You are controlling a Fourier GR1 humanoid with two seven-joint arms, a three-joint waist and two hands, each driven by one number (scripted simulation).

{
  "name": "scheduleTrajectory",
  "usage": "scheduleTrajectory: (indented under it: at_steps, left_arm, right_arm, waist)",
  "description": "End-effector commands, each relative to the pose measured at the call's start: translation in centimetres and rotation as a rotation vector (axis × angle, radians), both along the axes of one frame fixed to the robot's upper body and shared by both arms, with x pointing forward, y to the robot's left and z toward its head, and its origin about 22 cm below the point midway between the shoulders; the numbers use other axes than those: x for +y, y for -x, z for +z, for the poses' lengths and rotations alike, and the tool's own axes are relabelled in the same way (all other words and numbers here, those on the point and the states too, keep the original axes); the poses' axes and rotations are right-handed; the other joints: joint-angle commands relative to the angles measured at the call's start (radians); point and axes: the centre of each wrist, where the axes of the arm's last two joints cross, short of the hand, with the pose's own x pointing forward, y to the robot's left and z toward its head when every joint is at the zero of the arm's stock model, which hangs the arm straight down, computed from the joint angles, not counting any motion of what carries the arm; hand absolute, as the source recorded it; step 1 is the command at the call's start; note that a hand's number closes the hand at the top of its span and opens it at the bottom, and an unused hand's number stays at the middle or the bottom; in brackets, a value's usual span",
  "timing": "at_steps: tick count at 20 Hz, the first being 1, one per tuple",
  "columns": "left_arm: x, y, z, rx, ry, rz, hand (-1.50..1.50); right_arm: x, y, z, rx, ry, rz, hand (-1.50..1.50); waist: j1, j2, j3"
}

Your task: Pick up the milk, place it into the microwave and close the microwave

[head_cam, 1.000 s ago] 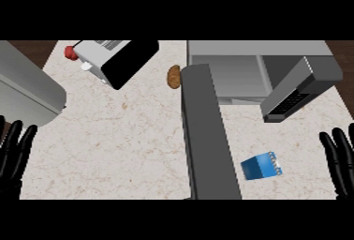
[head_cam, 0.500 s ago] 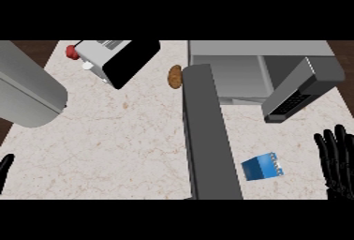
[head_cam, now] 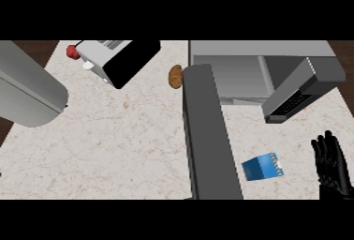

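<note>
The right hand's fingers point(head_cam: 328, 146) are straight and slightly spread, pointing away from the robot and holding nothing. The right hand point(head_cam: 333, 166) sits at the near right edge of the counter point(head_cam: 124, 140). Just left of it, apart from the fingers, the blue milk point(head_cam: 261, 167) carton lies on the counter. Left of the milk, a long grey slab point(head_cam: 207, 136) runs from near to far. Beyond, at the far right, the microwave point(head_cam: 242, 70) stands open. Far left are a toaster point(head_cam: 110, 54) and a large grey rounded body point(head_cam: 27, 89); a brown item point(head_cam: 175, 76) lies between the toaster and the microwave. The left hand does not show.
</note>
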Motion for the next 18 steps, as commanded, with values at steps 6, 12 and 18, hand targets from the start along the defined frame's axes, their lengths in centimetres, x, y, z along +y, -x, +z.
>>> scheduleTrajectory:
  at_steps: [6,12,18]
  left_arm:
    - [0.4,2.3,1.9,-0.063,0.071,-0.03,-1.5]
    - [0.8,2.1,0.9,-0.081,0.065,-0.046,-1.5]
    - [0.6,3.1,1.0,-0.082,0.062,-0.017,-1.5]
  right_arm:
    - [-2.9,1.3,-8.5,0.12,0.029,-0.048,-1.5]
    - [-2.2,0.0,-13.7,0.125,0.041,-0.026,-1.5]
    - [-5.5,-0.1,-14.7,0.15,0.108,-0.016,-1.5]
  waist:
    - [0.001,0.001,0.001]
    - [0.004,0.002,0.001]
    - [0.001,0.002,0.0]
